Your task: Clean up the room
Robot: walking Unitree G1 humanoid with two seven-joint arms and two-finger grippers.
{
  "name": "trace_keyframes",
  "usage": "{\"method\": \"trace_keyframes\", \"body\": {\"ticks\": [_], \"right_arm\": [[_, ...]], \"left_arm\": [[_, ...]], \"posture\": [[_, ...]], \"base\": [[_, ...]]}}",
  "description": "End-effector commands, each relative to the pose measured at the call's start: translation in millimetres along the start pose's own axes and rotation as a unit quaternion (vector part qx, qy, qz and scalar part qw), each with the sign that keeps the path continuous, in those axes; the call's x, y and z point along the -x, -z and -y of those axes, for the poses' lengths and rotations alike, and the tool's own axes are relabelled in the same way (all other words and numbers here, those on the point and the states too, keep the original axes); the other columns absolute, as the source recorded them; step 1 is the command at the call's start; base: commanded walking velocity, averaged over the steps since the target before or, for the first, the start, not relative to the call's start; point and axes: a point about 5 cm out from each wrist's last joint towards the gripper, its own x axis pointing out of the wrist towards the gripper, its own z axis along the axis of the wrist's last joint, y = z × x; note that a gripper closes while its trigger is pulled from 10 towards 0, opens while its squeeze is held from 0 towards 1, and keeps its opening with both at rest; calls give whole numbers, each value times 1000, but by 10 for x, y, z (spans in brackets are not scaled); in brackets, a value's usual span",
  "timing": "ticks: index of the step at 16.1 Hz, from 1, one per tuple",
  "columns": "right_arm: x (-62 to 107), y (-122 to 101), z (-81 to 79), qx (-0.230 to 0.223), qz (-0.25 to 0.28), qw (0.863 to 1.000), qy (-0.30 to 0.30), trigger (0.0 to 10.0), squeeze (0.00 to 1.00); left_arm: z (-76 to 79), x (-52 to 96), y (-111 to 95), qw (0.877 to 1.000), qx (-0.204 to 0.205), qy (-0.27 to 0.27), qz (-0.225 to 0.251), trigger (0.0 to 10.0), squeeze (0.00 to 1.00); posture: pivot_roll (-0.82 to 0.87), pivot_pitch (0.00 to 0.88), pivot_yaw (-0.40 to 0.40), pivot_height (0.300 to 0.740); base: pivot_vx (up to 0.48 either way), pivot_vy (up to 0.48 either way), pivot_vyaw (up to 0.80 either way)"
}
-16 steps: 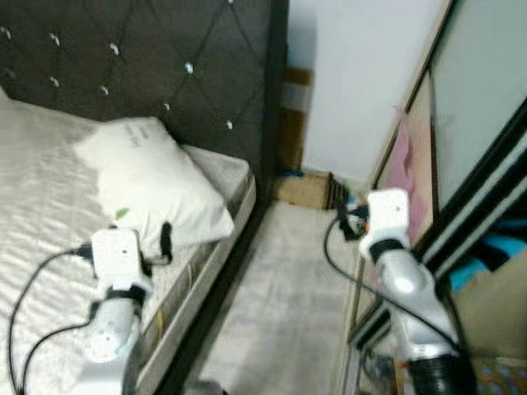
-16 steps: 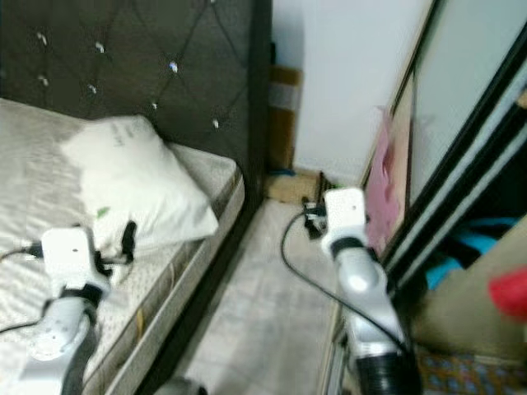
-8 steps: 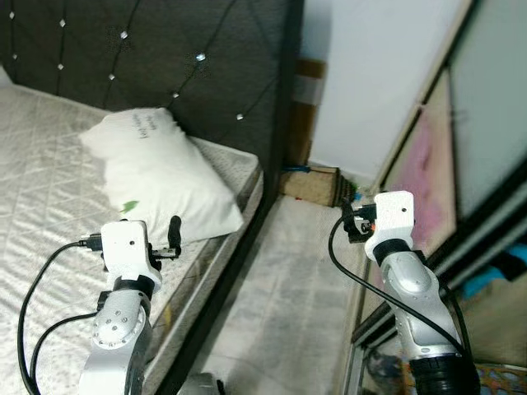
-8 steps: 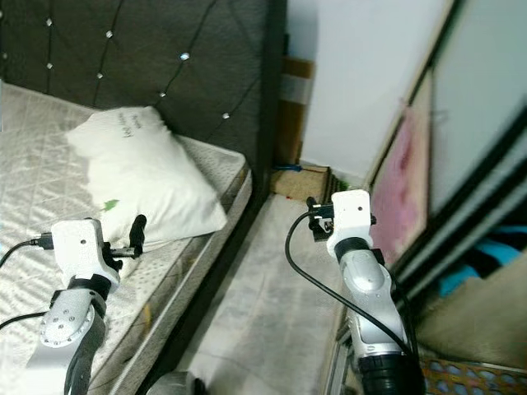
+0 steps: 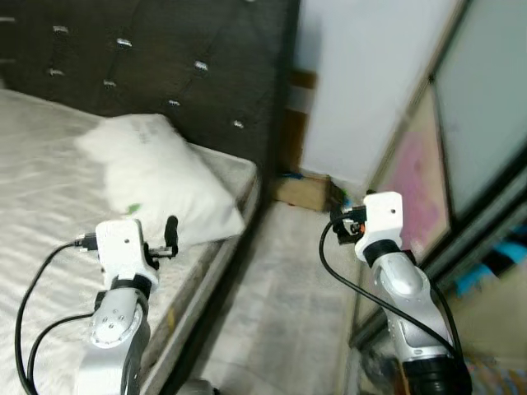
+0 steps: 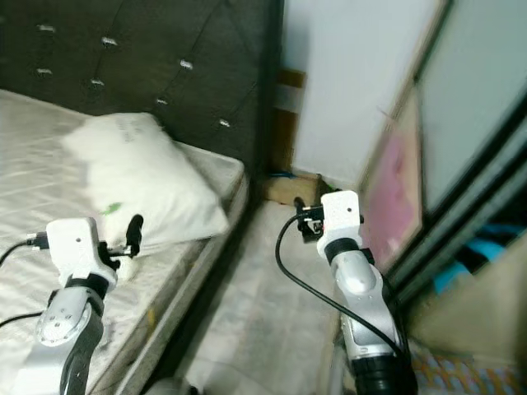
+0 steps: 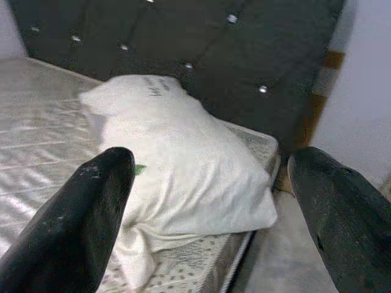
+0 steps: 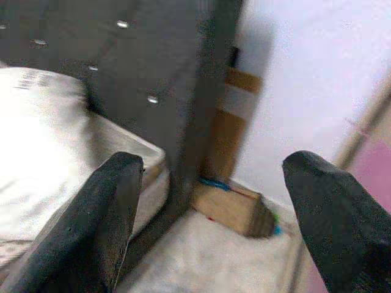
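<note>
Motion blur smeared the pillow (image 5: 156,185) and wardrobe (image 5: 486,148), sharper half a second earlier, while both grippers (image 7: 208,201) (image 8: 211,207) hung spread and empty.

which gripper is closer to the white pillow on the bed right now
Left. The left gripper hangs just in front of the white pillow; the right gripper is out over the aisle floor, beyond the bed's edge.

Dark tufted headboard (image 5: 165,49), white wall (image 5: 362,74), pale floor (image 5: 280,313), possibly wardrobe (image 5: 486,123) right.
</note>
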Motion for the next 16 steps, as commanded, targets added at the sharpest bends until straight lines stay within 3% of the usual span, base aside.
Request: {"method": "trace_keyframes", "body": {"ticks": [1, 3, 9, 12, 16], "right_arm": [[-20, -64, 16, -1, 13, 1000, -1, 10000, 0], [-31, -64, 20, -2, 14, 1000, -3, 10000, 0], [-50, -105, -40, 1, 27, 999, -25, 10000, 0], [-82, -136, -92, -9, 34, 999, -29, 10000, 0], [-109, -167, -86, -13, 42, 999, -26, 10000, 0]], "left_arm": [[23, -1, -29, 1000, -3, 1, 11, 10000, 0], [51, -9, -53, 999, -5, 6, 33, 10000, 0], [27, -4, -40, 999, -29, -2, 36, 10000, 0], [-48, -30, -8, 998, -28, -53, 17, 10000, 0], [-45, -52, -36, 998, -50, -30, 38, 10000, 0]], "posture": [[74, 0, -47, 740], [77, 0, -46, 740], [80, 0, -48, 740], [78, 0, -45, 740], [74, 0, -44, 740]], "base": [[0, 0, 800], [0, 0, 800], [0, 0, 800], [0, 0, 800], [0, 0, 800]]}}
